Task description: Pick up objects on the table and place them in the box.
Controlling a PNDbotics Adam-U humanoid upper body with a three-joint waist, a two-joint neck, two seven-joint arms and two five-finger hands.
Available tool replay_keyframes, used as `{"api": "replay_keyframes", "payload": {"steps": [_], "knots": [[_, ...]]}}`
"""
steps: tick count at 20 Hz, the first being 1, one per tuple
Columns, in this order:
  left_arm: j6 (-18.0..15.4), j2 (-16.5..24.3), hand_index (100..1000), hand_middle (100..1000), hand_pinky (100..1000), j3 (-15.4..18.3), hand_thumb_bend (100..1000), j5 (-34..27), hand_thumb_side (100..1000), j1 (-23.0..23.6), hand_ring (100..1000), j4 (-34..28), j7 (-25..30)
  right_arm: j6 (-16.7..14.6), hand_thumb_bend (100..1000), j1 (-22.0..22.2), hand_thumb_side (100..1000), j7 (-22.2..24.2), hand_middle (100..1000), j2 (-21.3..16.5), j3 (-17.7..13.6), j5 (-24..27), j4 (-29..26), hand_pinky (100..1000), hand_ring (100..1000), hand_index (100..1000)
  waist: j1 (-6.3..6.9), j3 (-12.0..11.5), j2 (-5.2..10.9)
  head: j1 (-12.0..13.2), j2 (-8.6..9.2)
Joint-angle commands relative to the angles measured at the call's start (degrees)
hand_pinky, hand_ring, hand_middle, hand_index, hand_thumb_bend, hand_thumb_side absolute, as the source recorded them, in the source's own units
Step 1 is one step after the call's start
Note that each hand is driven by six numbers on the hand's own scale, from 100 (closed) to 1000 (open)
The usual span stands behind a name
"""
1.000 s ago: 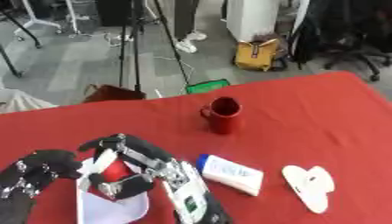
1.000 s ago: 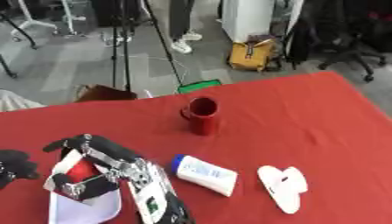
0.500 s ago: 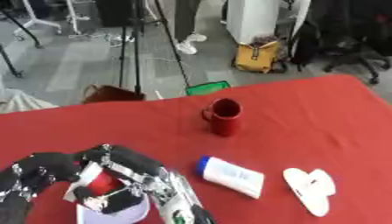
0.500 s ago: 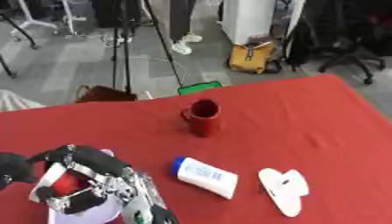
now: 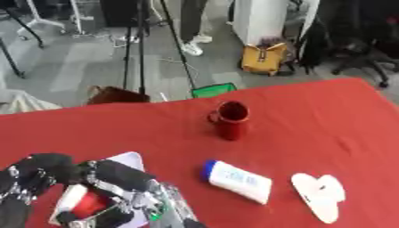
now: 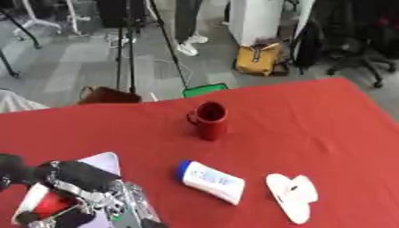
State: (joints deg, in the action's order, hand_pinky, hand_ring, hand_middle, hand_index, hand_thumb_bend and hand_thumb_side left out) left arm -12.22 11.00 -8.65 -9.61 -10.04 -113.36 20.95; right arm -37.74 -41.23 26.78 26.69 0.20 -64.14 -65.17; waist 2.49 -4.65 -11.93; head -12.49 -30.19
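Lying within the curled right hand, a red object.

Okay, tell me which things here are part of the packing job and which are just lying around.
Job:
red mug
white tube
flat white item
white box
red thing, held in the right hand

Lying about, on the floor beyond the table:
yellow bag
green item
brown bag

At the lower left of the frame, the robot hand shows thick black padded fingers, silver metal linkages and a small green spot near its wrist.
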Motion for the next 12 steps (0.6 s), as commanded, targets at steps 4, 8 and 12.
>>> {"api": "replay_keyframes", "payload": {"steps": [4,8,12], "knots": [[-0.01,0.23,816,735,695,-0.18,425,-0.06,974,-0.45,737,-1.23,-0.17,-14.23,242,-1.09,331,17.17,847,0.62,0.86,-4.18,-1.03,661,740,929,0.13,-0.14,0.65,-0.32,0.69],[-0.06,0.24,817,735,695,-0.16,424,0.10,975,-0.35,737,-1.23,-0.24,-14.23,255,-0.98,339,15.13,859,-0.37,-2.33,-11.83,-2.65,685,756,921,0.20,-0.17,0.63,-0.46,0.96],[-0.15,0.27,817,735,694,-0.17,424,0.17,975,-0.29,738,-1.23,-0.28,-14.23,267,-2.02,324,8.22,850,-1.91,-7.35,-21.34,-3.73,684,751,912,0.27,-0.23,0.64,-0.42,1.18]]}}
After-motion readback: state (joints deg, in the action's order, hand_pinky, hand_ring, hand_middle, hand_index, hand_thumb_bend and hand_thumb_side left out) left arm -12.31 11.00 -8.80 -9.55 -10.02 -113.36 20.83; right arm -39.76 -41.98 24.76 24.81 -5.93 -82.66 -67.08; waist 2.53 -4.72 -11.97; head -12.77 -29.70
